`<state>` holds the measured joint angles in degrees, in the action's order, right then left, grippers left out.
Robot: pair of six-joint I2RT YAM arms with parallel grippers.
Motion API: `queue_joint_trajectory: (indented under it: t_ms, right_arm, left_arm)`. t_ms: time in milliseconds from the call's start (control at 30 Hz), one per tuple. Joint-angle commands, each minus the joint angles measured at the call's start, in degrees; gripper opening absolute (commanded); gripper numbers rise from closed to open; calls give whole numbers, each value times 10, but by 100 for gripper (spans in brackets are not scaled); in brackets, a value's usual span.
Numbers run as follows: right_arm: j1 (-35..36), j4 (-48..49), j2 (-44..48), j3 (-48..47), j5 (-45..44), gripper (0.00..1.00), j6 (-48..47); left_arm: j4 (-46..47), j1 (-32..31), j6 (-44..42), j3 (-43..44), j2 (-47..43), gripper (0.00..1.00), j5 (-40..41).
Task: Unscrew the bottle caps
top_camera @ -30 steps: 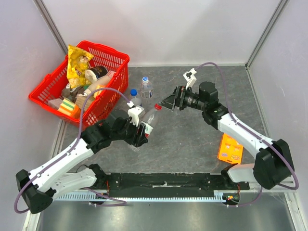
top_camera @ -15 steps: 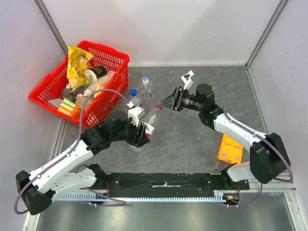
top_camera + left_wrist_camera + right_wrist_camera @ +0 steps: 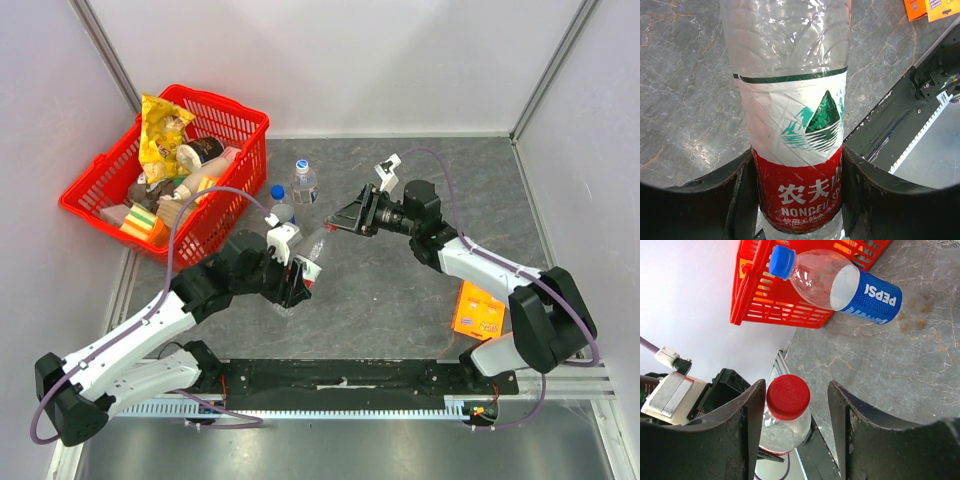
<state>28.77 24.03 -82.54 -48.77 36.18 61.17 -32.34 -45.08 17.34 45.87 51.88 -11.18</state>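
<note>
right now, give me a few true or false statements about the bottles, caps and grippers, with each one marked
1. The left gripper grips the red-labelled bottle. True.
2. The red cap is off its bottle. False: it sits on the bottle, between the fingers of the right gripper.
3. The Pepsi bottle is inside the red basket. False: it is on the table, outside the basket.
4. The blue cap is on the Pepsi bottle. True.
5. An orange packet lies on the table. True.
</note>
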Motion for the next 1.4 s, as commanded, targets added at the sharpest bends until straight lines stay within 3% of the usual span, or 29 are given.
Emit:
queue_joint_trajectory:
  t_ms: [0, 200, 300, 400, 800, 933, 1233, 1367]
  right_arm:
    - [3, 63, -9, 8, 9, 59, 46]
    - [3, 73, -16, 7, 13, 56, 58]
    - [2, 73, -16, 4, 15, 44, 59]
    - [3, 63, -18, -3, 20, 42, 55]
    - [3, 51, -16, -4, 20, 61, 45]
    - [3, 35, -22, -7, 20, 59, 40]
    - [2, 4, -22, -14, 12, 35, 24]
    - [3, -4, -20, -15, 7, 13, 18]
  left_arm:
    - [32, 0, 18, -5, 0, 56, -19]
    - [38, 0, 17, -13, 4, 55, -17]
    - [38, -1, 17, -14, 5, 55, -17]
    - [37, -1, 17, -14, 7, 55, -13]
    - [37, 0, 19, -12, 14, 55, -5]
    - [38, 0, 20, -11, 16, 54, -5]
    - [39, 0, 22, -10, 21, 54, -6]
    - [39, -1, 22, -9, 21, 54, -4]
